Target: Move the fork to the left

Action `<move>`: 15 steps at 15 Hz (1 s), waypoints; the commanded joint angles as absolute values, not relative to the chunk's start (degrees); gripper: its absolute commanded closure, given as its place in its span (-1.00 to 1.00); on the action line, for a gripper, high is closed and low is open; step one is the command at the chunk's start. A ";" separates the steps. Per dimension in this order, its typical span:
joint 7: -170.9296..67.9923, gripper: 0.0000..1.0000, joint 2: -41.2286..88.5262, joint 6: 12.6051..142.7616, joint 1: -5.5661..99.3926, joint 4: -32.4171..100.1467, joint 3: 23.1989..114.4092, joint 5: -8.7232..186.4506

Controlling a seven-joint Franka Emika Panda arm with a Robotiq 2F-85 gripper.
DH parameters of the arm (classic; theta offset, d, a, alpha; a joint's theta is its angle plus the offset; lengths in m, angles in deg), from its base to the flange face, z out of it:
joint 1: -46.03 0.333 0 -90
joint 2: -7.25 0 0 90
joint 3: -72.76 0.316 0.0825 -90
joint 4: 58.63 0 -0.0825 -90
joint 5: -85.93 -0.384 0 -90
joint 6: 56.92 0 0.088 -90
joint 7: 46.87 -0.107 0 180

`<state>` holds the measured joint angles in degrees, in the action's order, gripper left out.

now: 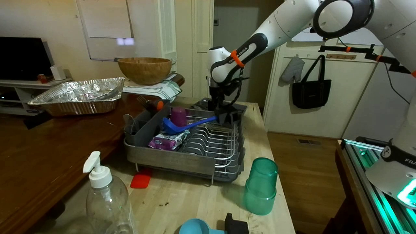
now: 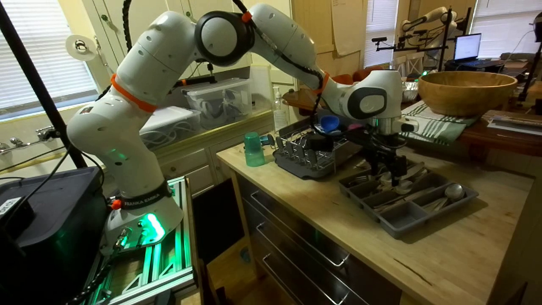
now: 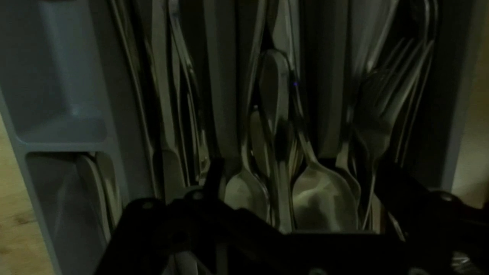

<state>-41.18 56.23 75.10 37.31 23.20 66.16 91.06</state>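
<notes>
In an exterior view, the robot's smooth white base [image 2: 146, 214] stands at the left, FRANKA EMIKA lettered on its black band [image 2: 142, 201]. Next come stacked green see-through cups [image 2: 254, 150] and a wire dish rack [image 2: 300, 169]; then the hand [image 2: 385, 177], over a grey cutlery tray [image 2: 402, 226] on the pale wooden tabletop [image 2: 457, 262]. To the right, a round wooden bowl [image 2: 463, 95] sits on a green-striped cloth [image 2: 440, 127].

In the wrist view, slim metal cutlery [image 3: 164, 99] lies in the tray's left part, shiny spoons [image 3: 246, 193] crowd the middle, and the fork [image 3: 377, 131] lies among other pieces in the right-hand long compartment. The hand's fingers [image 3: 399, 185] stand wide apart, the fork's neck between them in this view, near the right one.
</notes>
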 commanded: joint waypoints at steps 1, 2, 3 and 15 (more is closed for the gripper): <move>-41.03 -1.00 59.81 71.59 36.98 17.84 66.91 90.76; -40.76 -1.00 59.97 70.90 36.90 17.25 67.21 90.59; -40.46 -1.00 60.10 70.16 36.78 16.70 67.54 90.40; -47.67 -1.00 61.59 54.13 40.01 12.84 62.82 96.41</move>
